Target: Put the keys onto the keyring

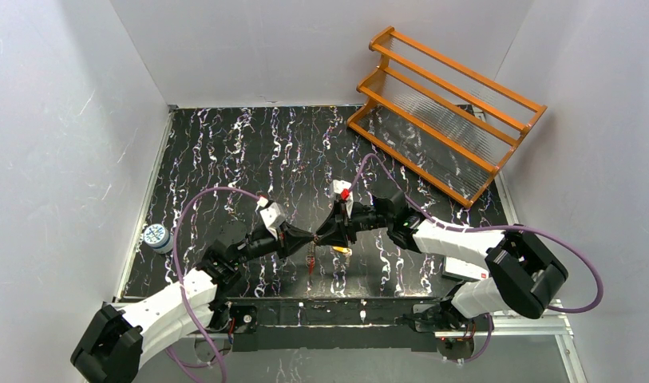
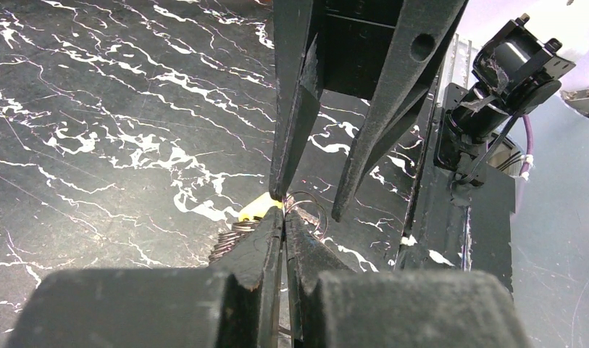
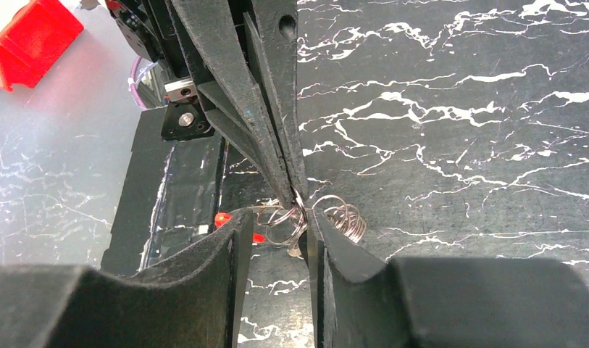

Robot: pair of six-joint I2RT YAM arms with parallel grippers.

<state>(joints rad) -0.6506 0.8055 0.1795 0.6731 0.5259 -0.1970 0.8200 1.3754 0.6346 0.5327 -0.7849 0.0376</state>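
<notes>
My left gripper is clenched on a strand of the keyring, held over the middle of the table. My right gripper stands part-open astride its coils. The wire looks light, springy and slippery, best pinched near its free end; its sprung coils stretch crosswise to my right jaws, with the red section at one end.

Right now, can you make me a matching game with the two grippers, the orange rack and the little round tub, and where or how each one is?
Things:
1. left gripper
2. right gripper
3. orange rack
4. little round tub

Place or state:
A. at the far right corner of the table
B. jaws apart
C. at the table's left edge
D. shut on the keyring

Pairs: 1-D, 2-B, 3-A, 4-C
</notes>
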